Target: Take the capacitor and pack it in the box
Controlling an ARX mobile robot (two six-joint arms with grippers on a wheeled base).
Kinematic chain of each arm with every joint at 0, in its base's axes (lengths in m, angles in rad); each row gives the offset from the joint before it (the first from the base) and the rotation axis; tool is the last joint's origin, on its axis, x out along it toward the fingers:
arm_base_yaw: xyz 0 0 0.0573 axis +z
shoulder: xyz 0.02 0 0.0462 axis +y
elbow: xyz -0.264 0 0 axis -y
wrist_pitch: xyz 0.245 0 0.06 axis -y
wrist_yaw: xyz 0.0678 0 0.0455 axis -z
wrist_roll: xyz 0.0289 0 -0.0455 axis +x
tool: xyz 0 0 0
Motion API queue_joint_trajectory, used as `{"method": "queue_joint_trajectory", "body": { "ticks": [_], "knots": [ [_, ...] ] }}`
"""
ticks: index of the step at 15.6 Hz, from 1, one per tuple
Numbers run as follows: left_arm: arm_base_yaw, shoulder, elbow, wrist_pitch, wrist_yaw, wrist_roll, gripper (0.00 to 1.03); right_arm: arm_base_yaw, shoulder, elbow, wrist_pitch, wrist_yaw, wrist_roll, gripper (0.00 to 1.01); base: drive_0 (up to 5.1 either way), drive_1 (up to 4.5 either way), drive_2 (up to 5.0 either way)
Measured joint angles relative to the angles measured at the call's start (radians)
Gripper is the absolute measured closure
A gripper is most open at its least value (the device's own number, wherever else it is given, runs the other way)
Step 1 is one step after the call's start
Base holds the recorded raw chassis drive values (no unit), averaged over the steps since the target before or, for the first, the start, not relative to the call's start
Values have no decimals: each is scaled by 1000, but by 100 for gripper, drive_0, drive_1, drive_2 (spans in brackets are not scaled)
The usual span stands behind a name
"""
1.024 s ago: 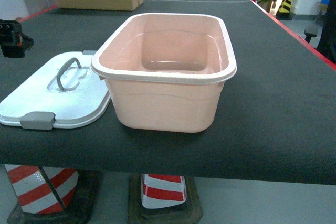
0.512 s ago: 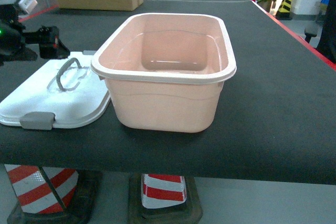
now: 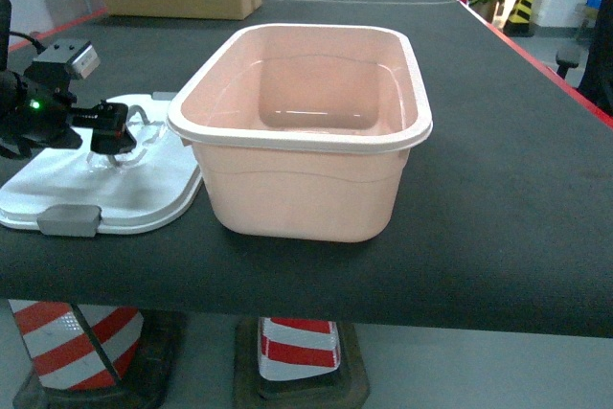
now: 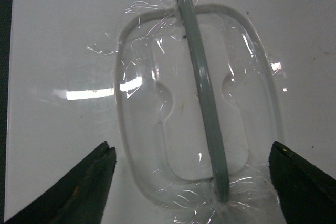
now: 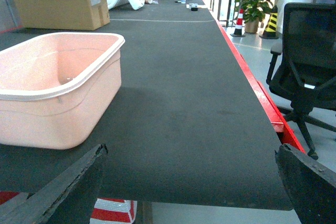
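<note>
My left gripper (image 3: pixel 113 144) has moved in from 9 o'clock and now hangs over the lid (image 3: pixel 57 179), jaws spread either side of its grey handle (image 4: pixel 203 98). The box (image 3: pixel 305 131) sits open at centre, unmoved. My right gripper (image 5: pixel 189 182) is held wide open and level in front of the table's near edge.

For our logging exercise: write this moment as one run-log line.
left hand: open above lid handle | right hand: open, off to tub's right | tub: no capacitor visible | lid: off, beside tub
</note>
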Motion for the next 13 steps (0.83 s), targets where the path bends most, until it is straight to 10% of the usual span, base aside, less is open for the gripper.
{"method": "queue_joint_trajectory", "body": {
  "ticks": [3, 13],
  "knots": [
    [-5, 0, 0, -19, 10, 4, 101, 0, 0, 0, 0, 0, 0, 3, 0, 0, 0],
    [40, -132, -35, 84, -82, -34, 101, 0, 0, 0, 0, 0, 0, 3, 0, 0, 0]
  ]
}}
